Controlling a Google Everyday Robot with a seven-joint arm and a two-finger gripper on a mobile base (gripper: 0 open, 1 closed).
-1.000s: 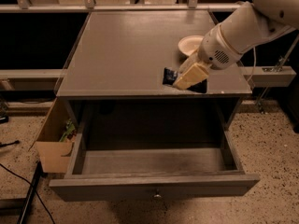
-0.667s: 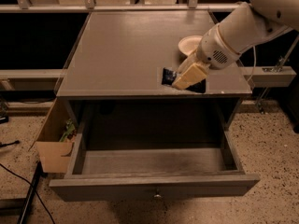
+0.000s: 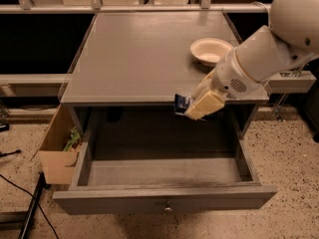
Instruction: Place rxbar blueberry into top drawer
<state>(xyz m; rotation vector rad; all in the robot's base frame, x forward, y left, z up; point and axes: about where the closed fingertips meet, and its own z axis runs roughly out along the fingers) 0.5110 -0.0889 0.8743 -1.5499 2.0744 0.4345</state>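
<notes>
The rxbar blueberry (image 3: 181, 102), a small dark blue wrapper with white lettering, is held in my gripper (image 3: 198, 105) just past the front edge of the tabletop, above the back right of the open top drawer (image 3: 164, 171). The cream-coloured fingers (image 3: 205, 104) are shut on the bar, which sticks out to their left. The drawer is pulled fully out, its inside bare, its small round knob (image 3: 168, 209) at the centre of the front panel. The white arm comes in from the upper right.
A cream bowl (image 3: 210, 50) sits on the grey tabletop (image 3: 139, 54) at the right, just behind the arm. An open cardboard box (image 3: 61, 148) with green items stands on the floor left of the drawer. A black cable lies on the speckled floor at the lower left.
My gripper has moved with the bar forward off the tabletop edge and a little down, so it now hangs over the open drawer. The drawer and bowl have not moved.
</notes>
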